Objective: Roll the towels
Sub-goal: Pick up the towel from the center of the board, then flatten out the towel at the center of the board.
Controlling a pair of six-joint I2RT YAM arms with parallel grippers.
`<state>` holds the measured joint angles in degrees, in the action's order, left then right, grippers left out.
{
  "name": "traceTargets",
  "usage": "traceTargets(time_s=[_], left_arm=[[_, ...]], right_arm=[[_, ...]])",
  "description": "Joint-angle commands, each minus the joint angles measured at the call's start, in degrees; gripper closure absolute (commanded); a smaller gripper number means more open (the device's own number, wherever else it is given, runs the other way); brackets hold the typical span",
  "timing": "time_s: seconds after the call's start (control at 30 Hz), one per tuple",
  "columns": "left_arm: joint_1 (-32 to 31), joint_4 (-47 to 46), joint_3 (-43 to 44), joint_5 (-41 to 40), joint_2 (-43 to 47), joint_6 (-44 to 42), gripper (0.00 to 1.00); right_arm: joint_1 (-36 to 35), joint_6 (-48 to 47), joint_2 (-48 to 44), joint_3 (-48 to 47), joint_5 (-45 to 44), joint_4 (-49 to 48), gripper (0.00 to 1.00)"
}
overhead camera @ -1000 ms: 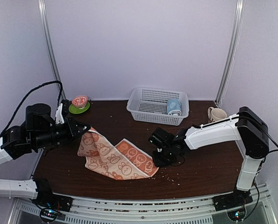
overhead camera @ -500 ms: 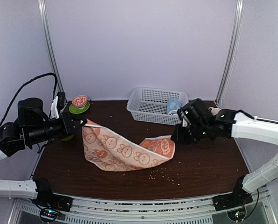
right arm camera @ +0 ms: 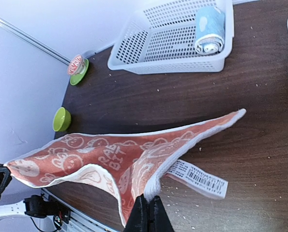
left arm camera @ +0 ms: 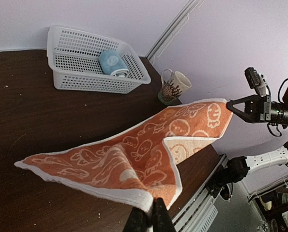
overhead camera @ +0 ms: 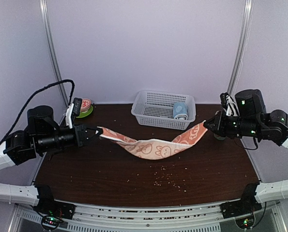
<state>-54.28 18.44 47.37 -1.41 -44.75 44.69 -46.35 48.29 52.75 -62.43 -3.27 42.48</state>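
The orange-red towel [overhead camera: 156, 145] with white bunny patterns hangs stretched above the table, sagging in the middle. My left gripper [overhead camera: 96, 131] is shut on its left corner, and my right gripper [overhead camera: 207, 125] is shut on its right corner. The left wrist view shows the orange towel [left arm camera: 134, 159] running from my left gripper [left arm camera: 153, 209] out to the far arm. From the right wrist, the same orange towel [right arm camera: 114, 159] spreads away from my right gripper [right arm camera: 148, 200], a white barcode label [right arm camera: 197, 178] dangling from it. A light blue towel [overhead camera: 180, 110] lies rolled in the basket.
A white mesh basket [overhead camera: 156, 110] stands at the back centre. A patterned mug [left arm camera: 174, 87] sits at the back right. A small red bowl on a green saucer [overhead camera: 84, 107] is at the back left, with a green cup [right arm camera: 61, 119] nearby. Crumbs [overhead camera: 170, 178] dot the dark table.
My right gripper closed on the towel's right corner and carried it up and to the right. The towel lifted off the table and now hangs slack between both grippers.
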Motion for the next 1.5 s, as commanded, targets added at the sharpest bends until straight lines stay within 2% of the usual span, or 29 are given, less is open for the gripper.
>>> traceTargets(time_s=[0.0, 0.13, 0.27, 0.47, 0.6, 0.77, 0.9, 1.0, 1.17, 1.23, 1.33, 1.4, 1.47], left_arm=[[-0.7, -7.2, -4.3, 0.1, 5.3, -2.0, 1.0], [-0.6, -7.2, -6.4, -7.1, 7.6, -3.8, 1.0], [0.1, -8.9, -4.8, -11.0, 4.3, -8.7, 1.0], [6.5, -7.0, 8.1, -5.4, -6.9, -13.1, 1.0], [6.6, -9.2, 8.3, -0.2, -7.1, -14.8, 1.0], [6.5, -15.6, -2.9, 3.1, -1.3, -10.9, 1.0], [6.2, -15.8, -8.9, 9.1, 3.1, -4.7, 1.0], [3.9, -12.9, -9.5, 10.4, 8.3, -2.0, 1.0], [1.4, -9.5, -4.6, 12.7, 14.4, 0.9, 1.0], [1.2, -9.3, -2.1, 13.1, 14.6, 0.9, 1.0], [1.2, -7.5, 0.0, 8.6, 12.8, -0.7, 1.0], [1.7, -6.8, -0.8, 5.1, 9.8, -0.6, 1.0], [3.5, -9.1, -3.4, 5.6, 5.9, 1.2, 1.0]], right_arm=[[0.3, 2.0, -3.2, 3.9, -0.1, 2.0, 1.0], [1.7, 1.6, -3.0, 6.7, -0.1, 0.0, 1.0], [6.0, 0.5, 0.2, 8.6, 3.3, -3.6, 1.0], [10.4, -0.5, 5.3, 4.0, 6.3, -6.8, 1.0], [10.4, -1.9, 4.7, 3.3, 7.1, -4.8, 1.0], [10.4, -0.5, 0.2, 11.0, 9.1, -6.2, 1.0], [9.3, 2.2, -3.8, 16.4, 13.0, -5.0, 1.0], [7.5, 4.0, -8.3, 15.9, 12.9, -0.5, 1.0], [6.6, 7.6, -14.1, 8.0, 11.1, 6.1, 1.0], [6.6, 7.6, -13.3, 4.2, 9.6, 7.7, 1.0], [7.2, 7.5, -8.7, 4.0, 9.9, 5.7, 1.0], [8.3, 8.6, -4.8, 7.9, 13.2, -0.3, 1.0], [9.4, 10.4, -0.6, 12.4, 15.6, -7.2, 1.0]])
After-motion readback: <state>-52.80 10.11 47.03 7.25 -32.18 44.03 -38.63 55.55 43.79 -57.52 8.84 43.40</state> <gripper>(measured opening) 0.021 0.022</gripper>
